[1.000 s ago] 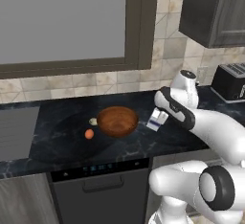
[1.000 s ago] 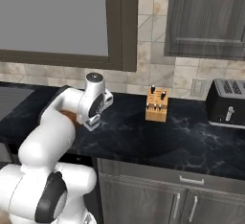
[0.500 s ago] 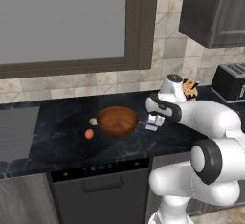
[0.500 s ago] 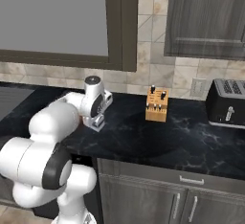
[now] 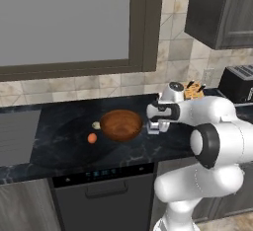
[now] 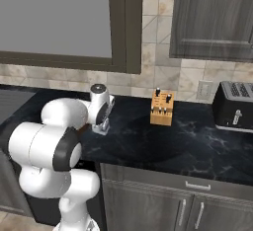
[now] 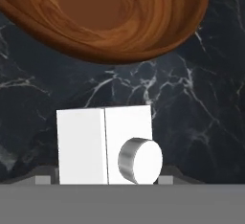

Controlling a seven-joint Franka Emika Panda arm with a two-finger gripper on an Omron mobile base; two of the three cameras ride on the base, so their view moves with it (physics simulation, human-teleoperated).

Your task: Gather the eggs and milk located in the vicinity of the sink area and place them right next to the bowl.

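The milk [image 7: 105, 146], a small white carton with a round cap, sits between my fingertips [image 7: 165, 179], so my gripper [image 7: 104, 180] is shut on it. In the left base view the gripper [image 5: 154, 124] holds the milk [image 5: 153, 129] low over the black counter, just right of the reddish-brown wooden bowl [image 5: 121, 125]. I cannot tell whether the carton touches the counter. An orange-brown egg [image 5: 92, 137] lies on the bowl's left, with a paler egg [image 5: 96, 125] beside the rim. The bowl [image 7: 110, 17] is close ahead in the hand view. From the right base view my gripper [image 6: 100, 125] is partly hidden by the arm.
The sink [image 5: 15, 136] is at the far left of the counter. A wooden knife block [image 6: 162, 110] and a black toaster [image 6: 236, 106] stand to the right by the tiled wall. The counter's front edge [image 5: 99, 163] runs just below the bowl.
The gripper has carried the milk a little to the left, closer to the bowl, and the arm's elbow has swung up. Bowl and eggs have stayed put.
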